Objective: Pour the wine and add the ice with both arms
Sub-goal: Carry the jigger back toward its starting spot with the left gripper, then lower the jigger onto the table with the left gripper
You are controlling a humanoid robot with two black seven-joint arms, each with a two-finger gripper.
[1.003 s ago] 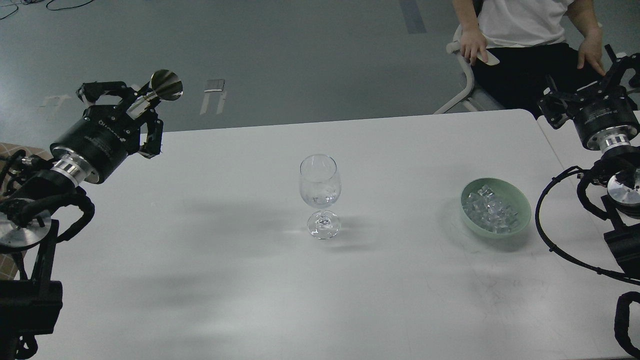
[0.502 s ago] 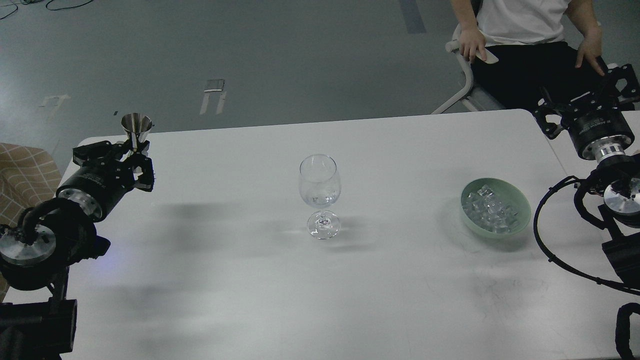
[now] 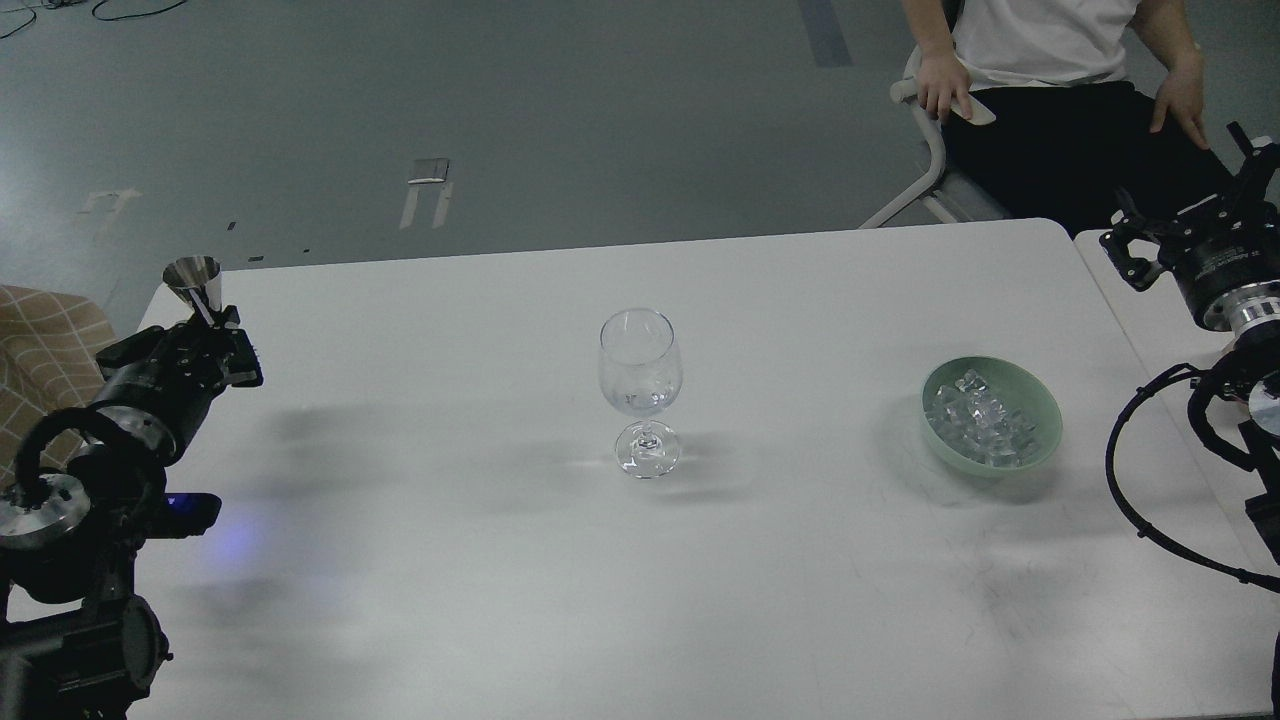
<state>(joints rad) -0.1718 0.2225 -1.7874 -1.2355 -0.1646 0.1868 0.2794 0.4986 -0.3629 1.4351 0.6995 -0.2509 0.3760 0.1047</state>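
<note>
The wine glass [image 3: 640, 385] is empty; our left gripper [image 3: 205, 335] clamps the jigger [image 3: 195, 283]. Right gripper [image 3: 1195, 235], state unclear, must next reach the ice [image 3: 985, 425].

Shiny metal cup [image 3: 194, 277]; clear glass [image 3: 640, 375]; matt white table [image 3: 500, 560].

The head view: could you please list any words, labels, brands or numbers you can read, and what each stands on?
No text can be read.
Right arm's wrist housing: faint pale lettering, too small and blurred to read.
Left arm's wrist housing: nothing legible.
Wine glass, green bowl, metal jigger, table: no markings seen.
</note>
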